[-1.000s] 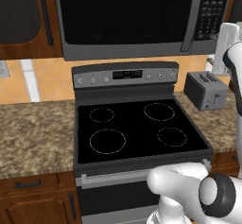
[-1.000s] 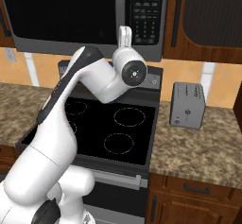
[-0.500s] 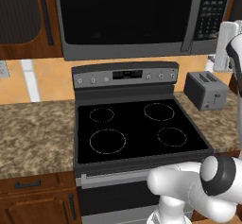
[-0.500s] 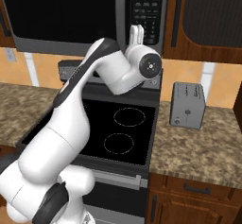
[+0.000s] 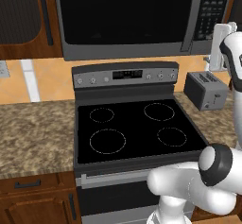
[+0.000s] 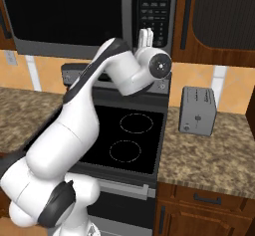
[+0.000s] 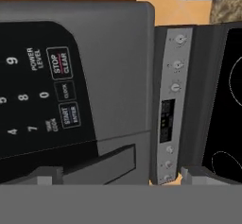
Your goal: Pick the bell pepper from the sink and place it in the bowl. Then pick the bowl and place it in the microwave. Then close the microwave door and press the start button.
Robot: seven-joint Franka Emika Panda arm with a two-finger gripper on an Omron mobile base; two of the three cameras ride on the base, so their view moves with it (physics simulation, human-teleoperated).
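The microwave [image 5: 127,20] hangs over the stove with the microwave door [image 6: 64,16] shut flat against its front. My gripper [image 6: 145,36] is raised in front of the keypad strip [image 6: 152,8] on the right side, its fingers pointing at the panel. In the hand view the gripper [image 7: 123,173] is open, with its two tips wide apart and nothing between them. That rolled view faces the keypad up close, with the start button [image 7: 70,115] and the stop/clear button [image 7: 60,61] readable. From the left, the gripper [image 5: 219,48] hangs just below the keypad [image 5: 210,15]. The bell pepper, bowl and sink are out of view.
A black glass-top stove [image 5: 137,128] with a grey control panel [image 7: 170,109] sits directly below the microwave. A grey toaster [image 6: 197,110] stands on the granite counter [image 6: 214,155] to the right. Wooden cabinets [image 6: 219,16] flank the microwave.
The hand has shifted slightly to the right and now sits at the keypad strip. The jaws have stayed open.
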